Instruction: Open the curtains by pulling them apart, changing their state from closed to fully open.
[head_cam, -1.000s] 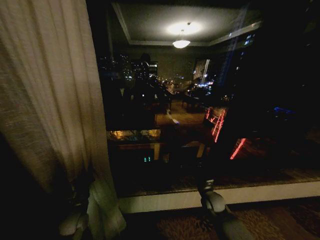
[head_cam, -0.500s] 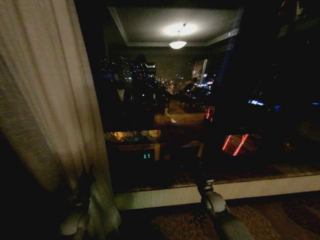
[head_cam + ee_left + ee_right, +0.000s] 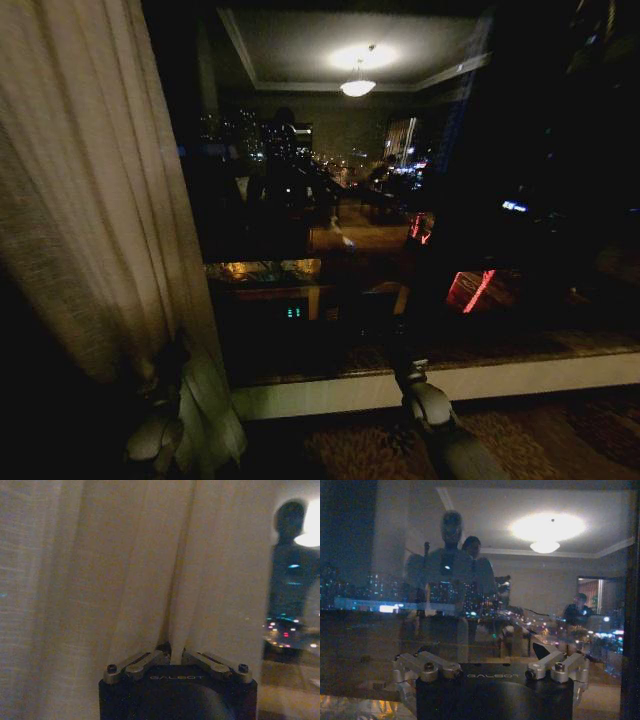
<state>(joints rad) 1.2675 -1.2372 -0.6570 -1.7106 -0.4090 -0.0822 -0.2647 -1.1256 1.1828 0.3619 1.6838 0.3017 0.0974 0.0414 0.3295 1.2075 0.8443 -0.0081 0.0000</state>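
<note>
1 curtain (image 3: 90,200) is hanging at the left; 2 grippers are showing, the left gripper (image 3: 160,425) and the right gripper (image 3: 415,385); 1 window (image 3: 400,200) is facing the robot; 1 ceiling lamp (image 3: 357,87) is reflecting in it.

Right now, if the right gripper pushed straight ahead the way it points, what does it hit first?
Probably the dark reflective window glass: the right gripper, fingers spread, faces it with nothing visible between. Depth to the pane is unclear.
</note>
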